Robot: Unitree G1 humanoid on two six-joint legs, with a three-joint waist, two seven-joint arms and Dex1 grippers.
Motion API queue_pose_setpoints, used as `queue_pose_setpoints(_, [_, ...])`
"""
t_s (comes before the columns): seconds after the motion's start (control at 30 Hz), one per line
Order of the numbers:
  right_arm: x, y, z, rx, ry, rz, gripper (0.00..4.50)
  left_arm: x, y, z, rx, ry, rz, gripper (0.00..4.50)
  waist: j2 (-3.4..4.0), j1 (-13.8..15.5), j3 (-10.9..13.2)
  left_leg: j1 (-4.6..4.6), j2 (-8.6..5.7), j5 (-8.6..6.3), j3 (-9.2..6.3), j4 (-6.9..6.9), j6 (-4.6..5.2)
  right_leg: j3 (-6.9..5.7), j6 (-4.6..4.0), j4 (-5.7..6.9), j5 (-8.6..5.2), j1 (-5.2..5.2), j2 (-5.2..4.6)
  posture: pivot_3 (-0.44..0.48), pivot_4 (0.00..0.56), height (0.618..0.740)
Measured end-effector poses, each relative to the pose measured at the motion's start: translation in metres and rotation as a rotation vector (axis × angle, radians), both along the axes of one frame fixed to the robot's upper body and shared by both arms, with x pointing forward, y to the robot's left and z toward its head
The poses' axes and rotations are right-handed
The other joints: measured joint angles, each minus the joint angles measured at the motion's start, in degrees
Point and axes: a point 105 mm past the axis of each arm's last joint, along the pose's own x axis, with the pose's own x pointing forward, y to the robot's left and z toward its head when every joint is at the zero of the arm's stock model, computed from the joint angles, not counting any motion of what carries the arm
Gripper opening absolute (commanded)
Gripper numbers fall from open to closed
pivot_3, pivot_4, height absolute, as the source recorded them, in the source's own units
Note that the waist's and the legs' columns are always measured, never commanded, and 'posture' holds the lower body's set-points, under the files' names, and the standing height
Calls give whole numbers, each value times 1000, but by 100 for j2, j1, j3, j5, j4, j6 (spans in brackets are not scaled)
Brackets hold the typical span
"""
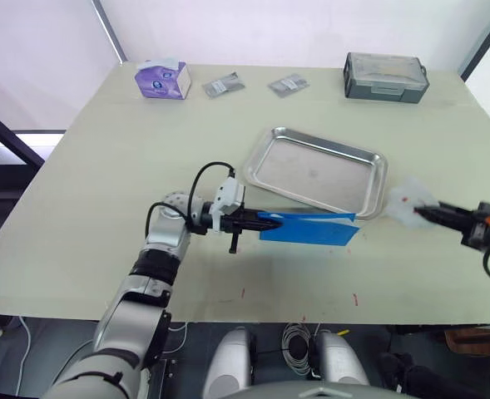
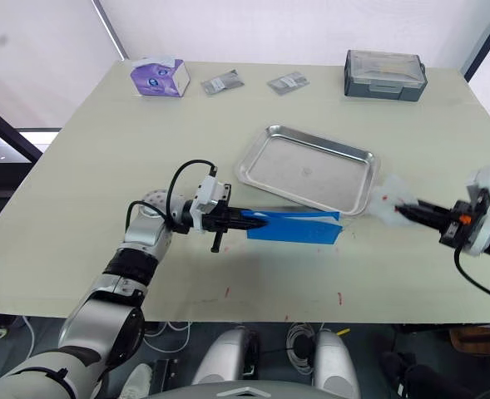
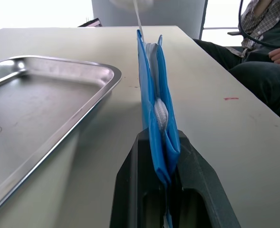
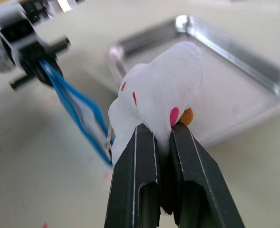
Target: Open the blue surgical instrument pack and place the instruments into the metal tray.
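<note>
The blue surgical instrument pack (image 1: 307,226) stands on its long edge on the table, just in front of the metal tray (image 1: 261,158). My left gripper (image 1: 257,219) is shut on the pack's left end (image 3: 151,95), and pale lining shows between its blue layers. The pack is still folded, and the instruments are hidden. My right gripper (image 1: 423,212) is off the tray's right end. It is shut on a soft white piece with red marks (image 4: 163,90), held above the table. The tray (image 3: 97,71) holds nothing.
A grey lidded box (image 1: 385,76) sits at the far right of the table. A purple and white box (image 1: 162,79) and two small packets (image 1: 223,85) (image 1: 288,84) lie along the far edge. A seated person (image 3: 263,42) is beyond the table's right side.
</note>
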Motion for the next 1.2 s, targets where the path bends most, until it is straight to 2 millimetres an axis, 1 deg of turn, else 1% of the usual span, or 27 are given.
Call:
queue_pose_setpoints(0.07, [1,12,14,35,-27,32,36,2,-5,1,7,-9,-9,0,-1,22,0,-4,-1,0,1,0,1,-3,0,-3,0,0,-2,0,150,727])
queue_pose_setpoints(0.23, [7,25,13,43,-21,58,36,8,-5,1,18,-20,-2,0,-1,21,0,-9,-4,-2,4,1,3,-5,2,-7,1,0,-6,0,150,727])
queue_pose_setpoints(0.4, [16,52,27,54,-71,124,36,10,-5,-1,23,-24,3,0,0,11,0,-6,-3,-2,2,1,4,-4,1,-4,1,0,-5,0,150,727])
queue_pose_setpoints(0.43, [21,65,32,56,-92,150,36,11,-4,-1,22,-27,5,0,0,8,0,-6,-3,-2,3,2,4,-4,1,-4,1,0,-6,0,150,727])
queue_pose_setpoints(0.47, [22,72,33,52,-100,167,36,11,-5,-1,23,-30,4,0,0,14,0,-6,-3,-2,2,1,3,-3,2,-4,1,0,-7,0,150,727])
queue_pose_setpoints(0.53, [25,90,34,27,-117,197,36,11,-6,-1,18,-31,6,0,0,27,0,-11,-4,-2,3,1,3,-9,2,-4,1,-1,-7,0,150,727])
queue_pose_setpoints(0.57, [26,95,33,17,-121,206,36,11,-7,-1,18,-31,6,0,0,29,0,-12,-4,-2,4,2,3,-9,2,-5,1,-1,-7,0,150,727])
queue_pose_setpoints(0.6, [28,105,33,-2,-136,226,36,12,-6,-1,18,-30,9,0,0,20,0,-12,-4,-2,4,3,3,-8,2,-4,1,-1,-8,0,150,727])
queue_pose_setpoints(0.63, [28,108,33,-5,-141,233,36,12,-6,-1,18,-30,9,0,0,22,0,-12,-4,-2,4,2,3,-9,2,-4,1,-1,-7,0,150,727])
queue_pose_setpoints(0.73, [31,131,31,-19,-166,270,36,13,-6,0,20,-30,14,0,1,15,0,-12,-4,0,4,2,0,-10,1,-1,1,-2,-7,0,150,727])
queue_pose_setpoints(0.87, [33,147,32,-17,-195,288,36,14,-7,0,20,-31,14,0,1,17,0,-13,-4,2,6,3,-4,-12,1,-1,1,-2,-7,0,150,727])
queue_pose_setpoints(0.97, [32,152,32,-20,-208,292,36,14,-6,1,19,-32,17,0,1,12,0,-13,-4,2,7,3,-4,-12,1,-1,1,-3,-7,0,150,727])
queue_pose_setpoints(1.07, [24,159,34,-42,-238,320,36,15,-6,1,18,-34,18,0,1,10,0,-14,-4,2,5,3,-4,-12,1,2,1,-5,-6,0,150,727])
queue_pose_setpoints(1.13, [15,159,30,-64,-250,342,36,16,-6,2,18,-37,20,0,1,19,0,-16,-4,1,5,3,-2,-13,1,-1,1,-4,-7,0,150,727])
queue_pose_setpoints(1.2, [-4,159,18,-84,-232,397,36,17,-6,3,21,-44,21,0,1,15,0,-17,-4,-1,4,3,3,-16,1,-3,1,-4,-7,0,150,727])
